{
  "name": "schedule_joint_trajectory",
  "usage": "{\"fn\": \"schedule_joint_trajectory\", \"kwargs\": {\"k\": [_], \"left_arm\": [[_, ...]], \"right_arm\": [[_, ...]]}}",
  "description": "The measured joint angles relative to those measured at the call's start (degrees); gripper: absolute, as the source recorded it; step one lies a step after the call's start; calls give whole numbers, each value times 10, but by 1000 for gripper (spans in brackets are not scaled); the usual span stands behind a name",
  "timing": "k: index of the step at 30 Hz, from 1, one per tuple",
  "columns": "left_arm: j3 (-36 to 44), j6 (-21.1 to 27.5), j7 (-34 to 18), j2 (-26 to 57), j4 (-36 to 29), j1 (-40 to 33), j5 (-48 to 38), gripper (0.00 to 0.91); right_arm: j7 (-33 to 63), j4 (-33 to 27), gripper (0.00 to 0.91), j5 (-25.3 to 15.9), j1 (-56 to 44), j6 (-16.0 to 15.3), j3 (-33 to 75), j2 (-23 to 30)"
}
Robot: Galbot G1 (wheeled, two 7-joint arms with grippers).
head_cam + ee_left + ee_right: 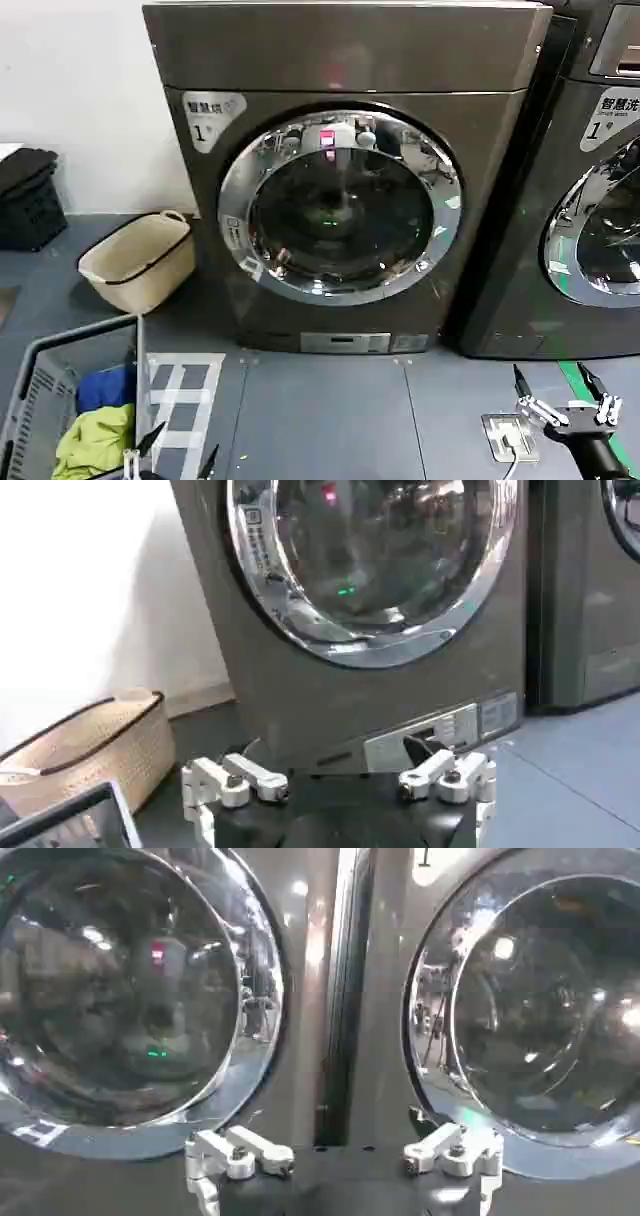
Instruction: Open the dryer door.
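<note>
The dryer (pixel 350 50), a dark bronze-grey box with a "1" sticker, stands in the middle of the head view. The dryer door (pixel 340 205), a chrome ring around dark glass, sits shut and flush with the front. My left gripper (pixel 180 450) hangs low at the front left, open and holding nothing, well short of the machine. In the left wrist view that gripper (pixel 345 780) faces the dryer door (pixel 370 560) from below. My right gripper (pixel 552 385) is open at the front right. From the right wrist, the right gripper (pixel 345 1158) points at the gap beside the dryer door (pixel 120 998).
A second like machine (pixel 590 200) stands close on the right, its door (pixel 550 998) also shut. A beige basket (pixel 140 260) sits left of the dryer. A grey laundry basket (pixel 40 380) holds clothes at front left. A metal floor plate (pixel 510 437) lies under the right gripper.
</note>
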Motion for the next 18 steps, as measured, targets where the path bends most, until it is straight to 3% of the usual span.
{"fn": "schedule_joint_trajectory", "kwargs": {"k": [11,18], "left_arm": [[3,6,0,1,1,-20,-3,907],[5,9,1,-1,0,-26,-1,907]], "right_arm": [[7,-17,907,20,38,-19,-22,-60],[14,-30,907,64,82,-42,-51,-125]]}}
